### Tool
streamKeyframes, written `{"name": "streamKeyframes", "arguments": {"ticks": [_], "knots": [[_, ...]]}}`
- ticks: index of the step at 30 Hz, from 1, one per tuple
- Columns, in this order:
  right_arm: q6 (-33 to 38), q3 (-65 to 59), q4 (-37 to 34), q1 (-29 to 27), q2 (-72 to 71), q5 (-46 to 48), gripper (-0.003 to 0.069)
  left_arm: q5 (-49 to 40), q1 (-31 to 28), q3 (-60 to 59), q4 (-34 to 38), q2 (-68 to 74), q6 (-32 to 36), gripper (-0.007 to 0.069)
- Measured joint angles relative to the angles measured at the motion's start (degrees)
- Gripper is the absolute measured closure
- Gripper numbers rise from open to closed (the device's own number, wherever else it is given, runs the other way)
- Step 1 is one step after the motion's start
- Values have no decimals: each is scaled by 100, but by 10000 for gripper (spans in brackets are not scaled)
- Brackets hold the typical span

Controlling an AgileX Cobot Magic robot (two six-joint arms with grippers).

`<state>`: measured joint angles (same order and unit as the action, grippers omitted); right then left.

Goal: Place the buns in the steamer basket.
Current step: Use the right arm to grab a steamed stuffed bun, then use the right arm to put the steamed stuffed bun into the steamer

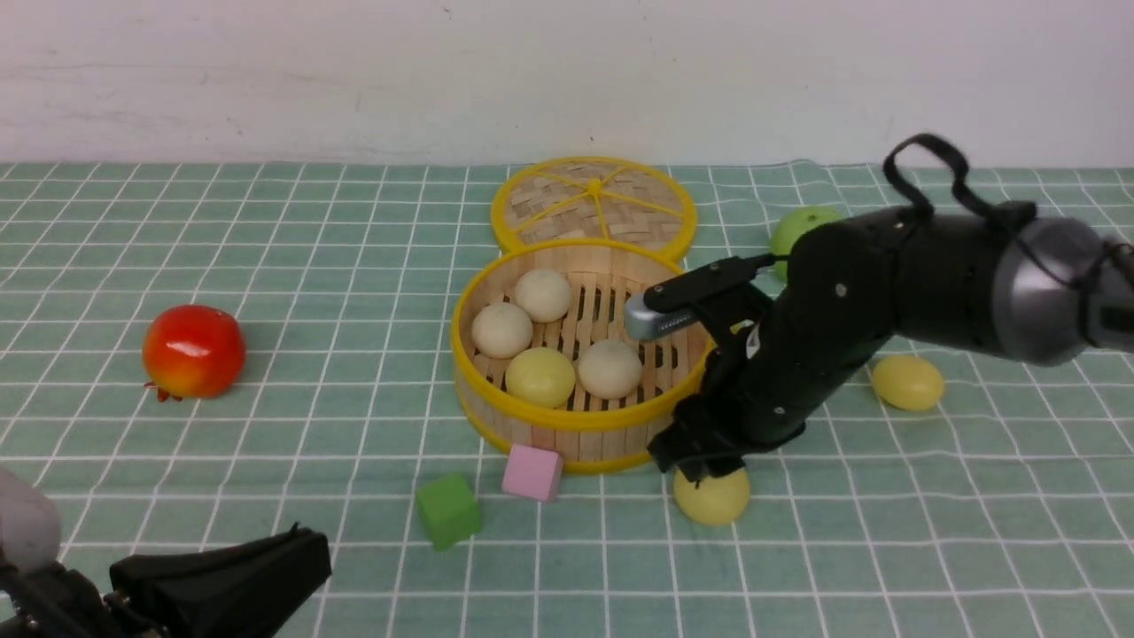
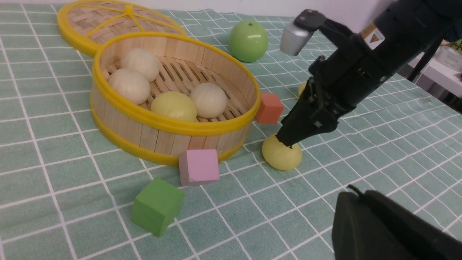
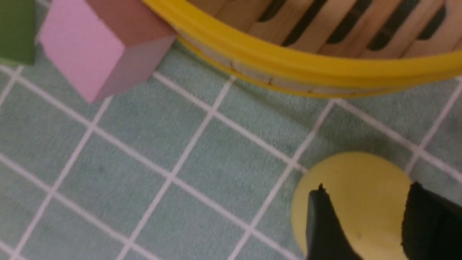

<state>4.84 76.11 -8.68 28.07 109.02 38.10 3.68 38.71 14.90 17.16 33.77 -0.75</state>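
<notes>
Right end effector (image 1: 702, 470): open, fingers straddling the top of a yellow bun (image 1: 716, 501). The bun rests on the surface just beside the steamer basket (image 1: 532, 409).

Advised: I descend to its widest part, close gently, then lift clear of the rim.

Count: four buns inside (image 1: 501, 330), three beige-white and one yellow. Two yellow are outside, including the far bun (image 1: 906, 381).

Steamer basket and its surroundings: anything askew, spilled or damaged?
Nothing spilled or damaged. The steamer basket sits upright with four buns inside; its lid lies flat behind it. Only oddity: a pink cube crowds the basket's front wall, close to the yellow bun under the right gripper.
</notes>
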Motion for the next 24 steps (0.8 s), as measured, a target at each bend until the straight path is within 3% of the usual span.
{"name": "streamKeyframes", "arguments": {"ticks": [7,10,12,14,20,24], "knots": [[0,23,11,0,302,-255,416,0,0,0,0,0,0,617],[0,37,65,0,304,-246,509,0,0,0,0,0,0,612],[7,37,70,0,269,-96,608,0,0,0,0,0,0,607],[19,37,70,0,181,50,644,0,0,0,0,0,0,606],[23,176,83,0,-555,625,655,0,0,0,0,0,0,600],[82,588,139,0,-748,-41,655,0,0,0,0,0,0,595]]}}
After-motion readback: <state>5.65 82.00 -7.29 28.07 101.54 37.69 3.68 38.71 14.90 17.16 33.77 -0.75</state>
